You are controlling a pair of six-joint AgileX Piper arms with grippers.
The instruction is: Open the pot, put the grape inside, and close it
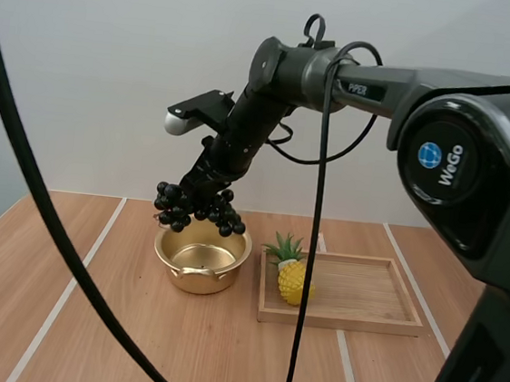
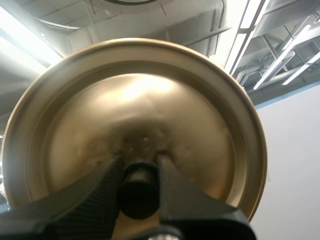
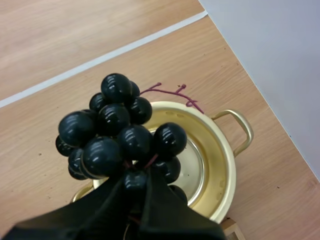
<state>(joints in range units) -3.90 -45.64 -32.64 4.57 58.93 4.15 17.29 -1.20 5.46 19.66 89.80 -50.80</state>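
Observation:
A gold pot [image 1: 200,260] stands open on the wooden table, left of a wooden tray. My right gripper [image 1: 193,192] hangs just above the pot's rim, shut on a bunch of dark grapes [image 1: 200,207]. In the right wrist view the grapes [image 3: 117,135] dangle over the pot [image 3: 215,165], with my right gripper [image 3: 136,192] pinching the stem. In the left wrist view my left gripper [image 2: 139,187] is shut on the black knob [image 2: 138,192] of the gold lid [image 2: 135,120], held up away from the table.
A wooden tray [image 1: 353,297] lies right of the pot, with a toy pineapple [image 1: 292,272] at its left end. White lines cross the table.

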